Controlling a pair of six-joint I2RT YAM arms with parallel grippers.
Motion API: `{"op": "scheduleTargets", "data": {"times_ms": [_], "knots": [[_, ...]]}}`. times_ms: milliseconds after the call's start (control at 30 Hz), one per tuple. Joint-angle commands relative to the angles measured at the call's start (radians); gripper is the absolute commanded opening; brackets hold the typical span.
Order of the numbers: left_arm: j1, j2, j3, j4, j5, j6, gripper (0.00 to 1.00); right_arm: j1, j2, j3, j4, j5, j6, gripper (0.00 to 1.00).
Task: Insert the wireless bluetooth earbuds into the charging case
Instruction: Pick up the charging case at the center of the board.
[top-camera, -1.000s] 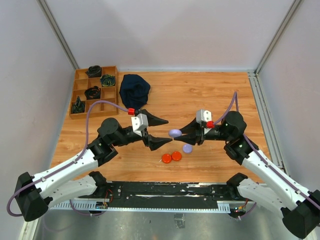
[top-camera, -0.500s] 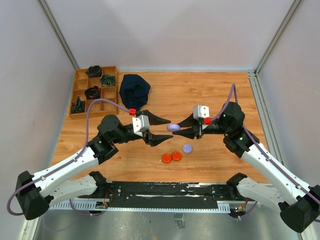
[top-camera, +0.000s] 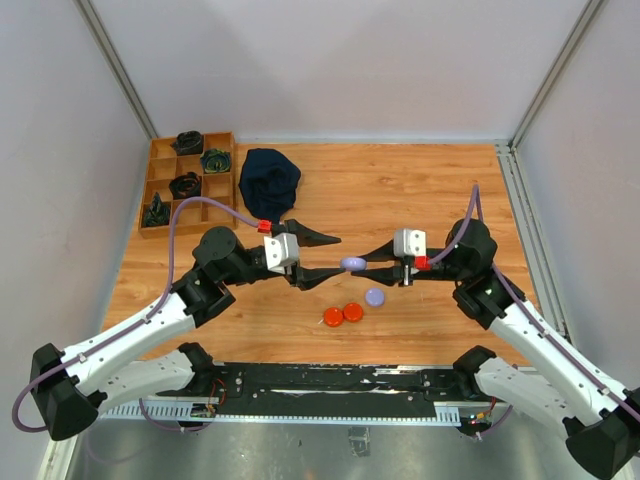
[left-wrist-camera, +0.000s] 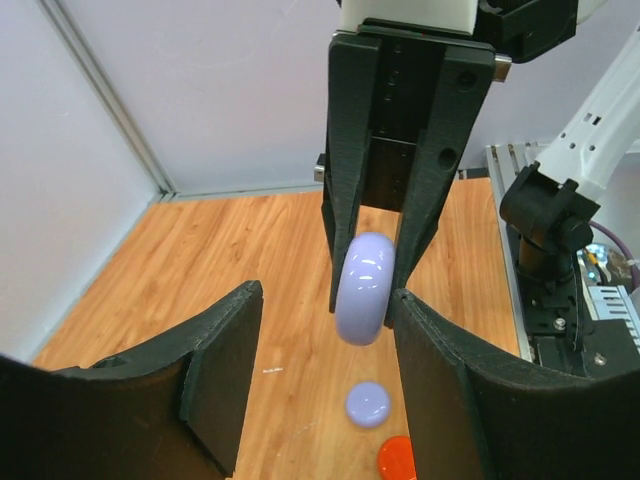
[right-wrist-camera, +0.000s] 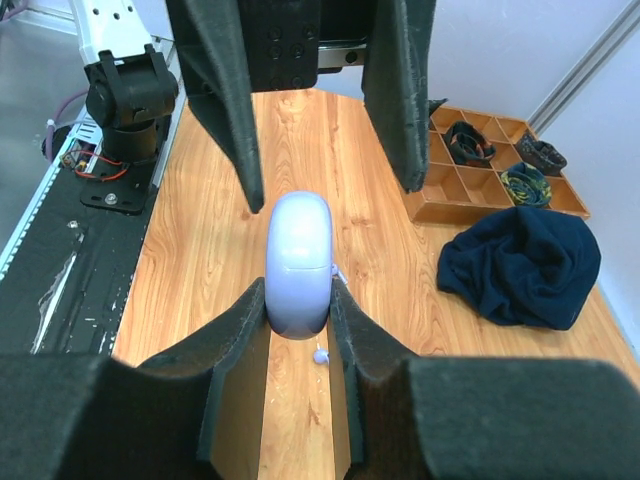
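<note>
My right gripper (top-camera: 356, 263) is shut on a lavender oval charging case (top-camera: 351, 263) and holds it closed, on edge, above the table. In the right wrist view the case (right-wrist-camera: 298, 262) sits between my fingers. A tiny lavender earbud bit (right-wrist-camera: 320, 354) lies on the wood below it, and another peeks out beside the case (right-wrist-camera: 335, 271). My left gripper (top-camera: 338, 257) is open, its fingers on either side of the case (left-wrist-camera: 365, 288). The case is close to my right-hand finger (left-wrist-camera: 440, 370). Two orange-red bits show.
A lavender disc (top-camera: 375, 297) and two orange discs (top-camera: 343, 314) lie on the wood near the front. A navy cloth (top-camera: 270, 179) and a wooden compartment tray (top-camera: 188, 182) with dark items are at the back left.
My left gripper has closed a little, and its still open fingers flank the case. My right gripper rose a little with the case, then came back down and levelled out.
</note>
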Motion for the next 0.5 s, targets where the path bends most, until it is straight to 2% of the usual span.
{"op": "scheduleTargets", "data": {"times_ms": [0, 233, 467], "knots": [[0.006, 0.009, 0.007, 0.014, 0.009, 0.031, 0.6, 0.007, -0.058, -0.032, 0.074, 0.018, -0.039, 0.07], [0.005, 0.034, 0.017, 0.019, 0.085, 0.035, 0.6, 0.011, -0.054, -0.056, 0.123, 0.0, -0.022, 0.08], [0.004, 0.043, 0.028, 0.029, 0.06, 0.023, 0.59, 0.011, -0.057, -0.085, 0.18, -0.006, 0.01, 0.08]]}}
